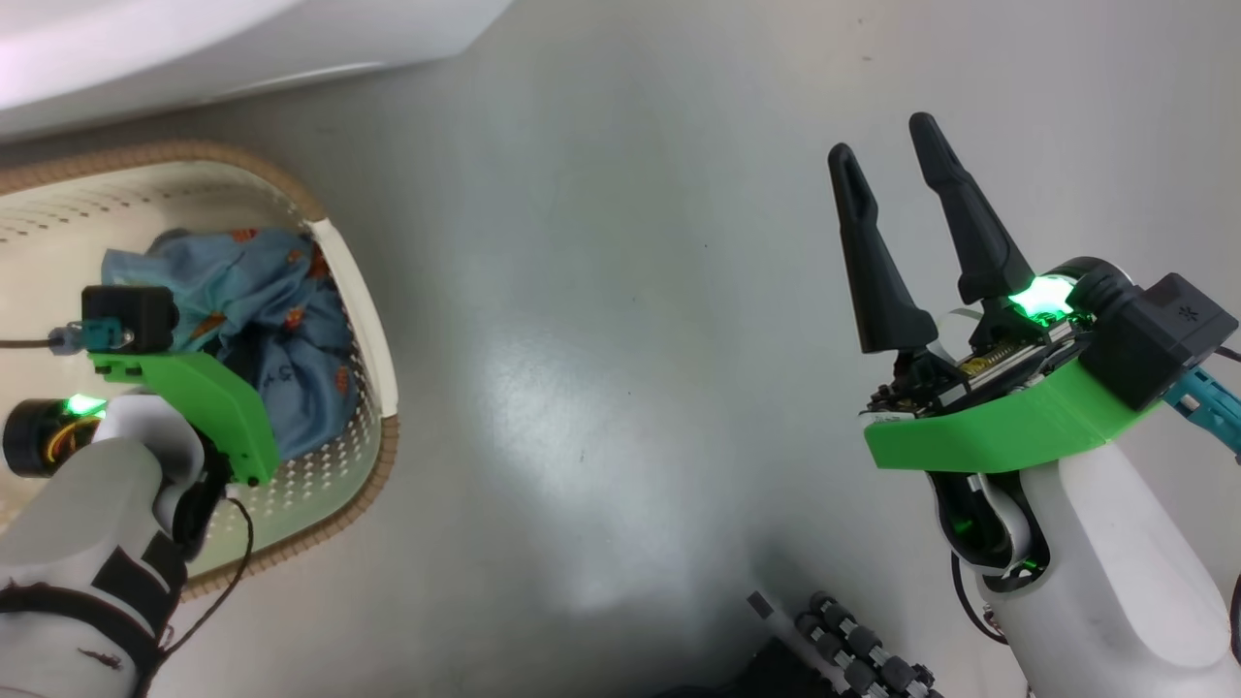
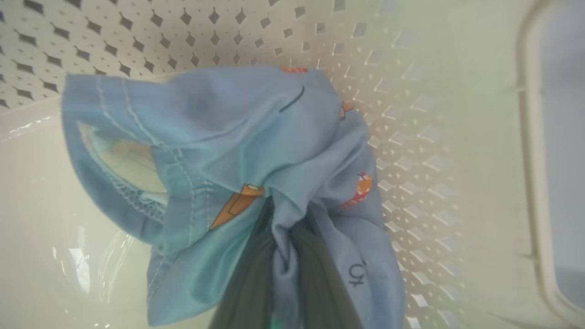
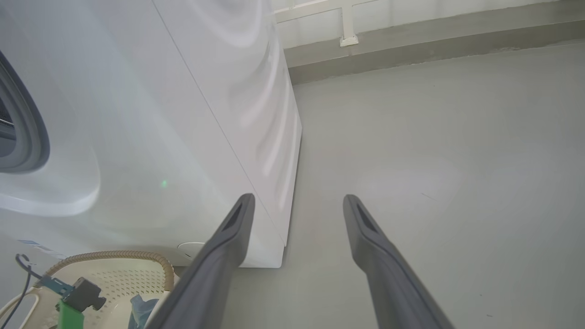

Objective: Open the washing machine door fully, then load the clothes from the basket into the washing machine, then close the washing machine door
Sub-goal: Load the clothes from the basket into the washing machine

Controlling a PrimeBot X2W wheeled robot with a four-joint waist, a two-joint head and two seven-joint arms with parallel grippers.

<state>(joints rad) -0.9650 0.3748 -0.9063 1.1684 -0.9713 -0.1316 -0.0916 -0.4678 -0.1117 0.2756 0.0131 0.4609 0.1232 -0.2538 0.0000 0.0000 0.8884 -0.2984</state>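
Found the left gripper [image 2: 285,219] pointed steeply down inside the cream perforated basket [image 1: 386,456], forearm bent over the woven-look rim, fingers [image 2: 249,283] pressed together on a bunched fold of the light blue printed clothes [image 2: 237,137]. Saw the fabric draped around and ahead of those fingers, the basket wall just beyond. Found the right gripper [image 1: 882,139] pointed forward over bare grey floor [image 1: 601,339], well apart from the basket, fingers spread wide, holding nothing. Saw the white washing machine [image 3: 160,114] ahead and left of that gripper, grey gasket [image 3: 23,128] further left.
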